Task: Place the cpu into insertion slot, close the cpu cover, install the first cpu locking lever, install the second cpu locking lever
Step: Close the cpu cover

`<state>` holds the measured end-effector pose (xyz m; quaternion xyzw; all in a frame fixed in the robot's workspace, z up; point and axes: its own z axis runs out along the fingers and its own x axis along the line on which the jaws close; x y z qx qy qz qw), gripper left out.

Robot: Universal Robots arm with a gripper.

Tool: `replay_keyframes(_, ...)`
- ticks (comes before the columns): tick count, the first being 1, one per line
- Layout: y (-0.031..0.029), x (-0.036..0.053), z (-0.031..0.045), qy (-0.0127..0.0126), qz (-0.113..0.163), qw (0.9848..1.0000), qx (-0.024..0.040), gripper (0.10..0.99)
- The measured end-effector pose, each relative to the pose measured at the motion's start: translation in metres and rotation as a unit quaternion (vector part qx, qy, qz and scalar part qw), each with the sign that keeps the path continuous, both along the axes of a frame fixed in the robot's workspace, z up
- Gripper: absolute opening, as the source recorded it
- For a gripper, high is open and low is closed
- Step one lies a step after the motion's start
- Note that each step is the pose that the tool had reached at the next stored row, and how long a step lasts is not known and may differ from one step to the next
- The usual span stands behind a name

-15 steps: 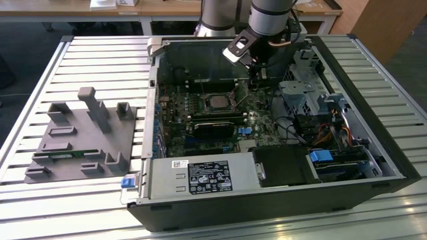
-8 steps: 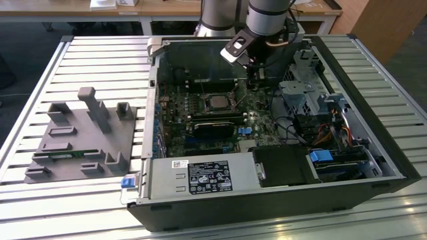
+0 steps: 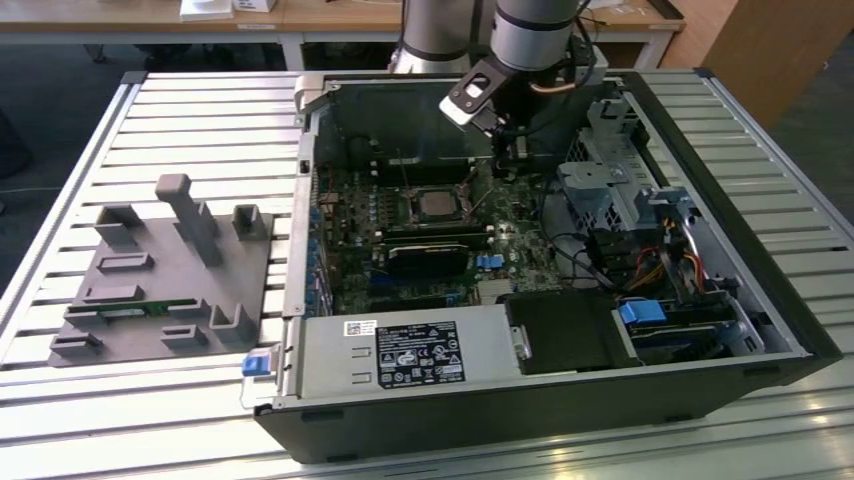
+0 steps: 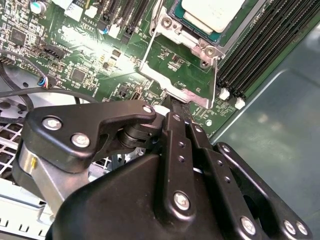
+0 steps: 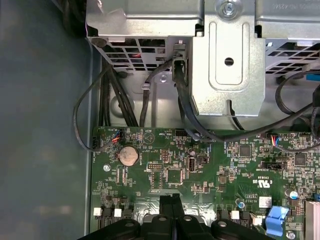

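The cpu (image 4: 210, 12), a pale silvery square, lies in the insertion slot (image 4: 200, 47) on the green motherboard; the exterior view shows the cpu (image 3: 434, 203) at the board's middle. The cpu cover (image 4: 195, 100), a thin silvery frame, stands swung up from the slot, with green board showing through its cut-out. My gripper (image 4: 176, 104) has its black fingers shut together, tips against the cover's free edge. They do not pinch it. In the exterior view the gripper (image 3: 505, 165) hangs inside the case, just to the right of the slot. The first wrist view shows the gripper (image 5: 170, 200) over the board.
The open computer case (image 3: 747, 210) lies on a slatted metal table. A grey fixture block (image 3: 160, 270) sits on the exterior view's left. A metal drive cage (image 5: 230, 65) and black cables (image 5: 185, 100) stand close beside the gripper. Black memory slots (image 4: 250, 60) run beside the socket.
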<state>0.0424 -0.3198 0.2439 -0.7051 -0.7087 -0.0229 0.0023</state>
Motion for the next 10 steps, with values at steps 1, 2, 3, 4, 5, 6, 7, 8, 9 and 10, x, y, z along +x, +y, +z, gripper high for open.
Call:
replay_keyframes(1,0.0,-0.0001,0.0,0.0,0.0,1.0,0.0,0.106)
replay_keyframes(2,0.0,-0.0022,0.0,0.0,0.0,1.0,0.0,0.106)
replay_keyframes(3,0.0,-0.0033,0.0,0.0,0.0,1.0,0.0,0.106)
replay_keyframes(4,0.0,-0.0033,0.0,0.0,0.0,1.0,0.0,0.106)
replay_keyframes(5,0.0,-0.0035,0.0,0.0,0.0,1.0,0.0,0.106)
replay_keyframes(6,0.0,-0.0037,0.0,0.0,0.0,1.0,0.0,0.106)
replay_keyframes(7,0.0,-0.0039,0.0,0.0,0.0,1.0,0.0,0.106)
replay_keyframes(8,0.0,-0.004,0.0,0.0,0.0,1.0,0.0,0.106)
replay_keyframes(9,0.0,-0.0041,0.0,0.0,0.0,1.0,0.0,0.106)
replay_keyframes(10,0.0,-0.0042,0.0,0.0,0.0,1.0,0.0,0.106)
